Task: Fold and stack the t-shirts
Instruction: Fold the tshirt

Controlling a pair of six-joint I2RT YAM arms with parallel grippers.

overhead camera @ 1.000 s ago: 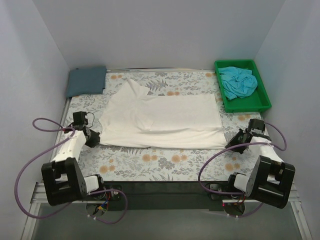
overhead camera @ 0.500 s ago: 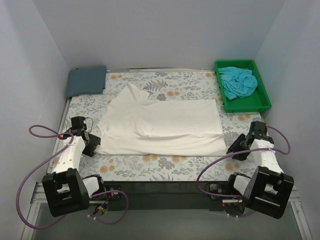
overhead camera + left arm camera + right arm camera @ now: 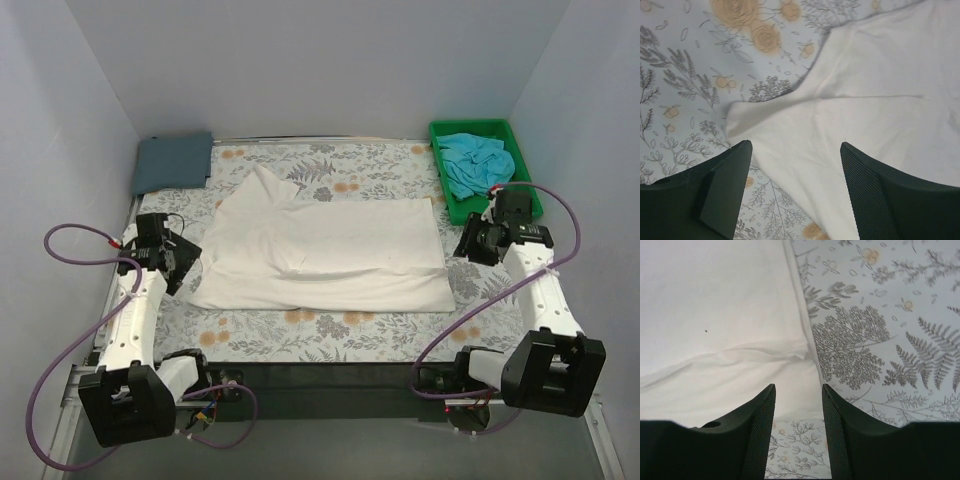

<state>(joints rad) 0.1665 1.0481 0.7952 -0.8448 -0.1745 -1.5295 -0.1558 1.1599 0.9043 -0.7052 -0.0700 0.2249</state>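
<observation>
Cream-white cloth t-shirt (image 3: 320, 250) laid flat.
Left gripper (image 3: 795, 150) and right gripper (image 3: 798, 390) are held parted, empty, over its side edges.

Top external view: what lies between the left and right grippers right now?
The cream-white t-shirt, partly folded on the floral cover, fills the stretch between the left gripper and right gripper; the top view shows it.

The top view is bright and even, and the light seems to come from above. The pale walls (image 3: 300, 70) look a little blue. The cream-white t-shirt (image 3: 320, 250) is very bright, with soft grey shadows in its folds. The flowers on the surface (image 3: 300, 330) look sharp in the wrist views. The left pincer (image 3: 795, 150) and right pincer (image 3: 798, 390) look almost black.
</observation>
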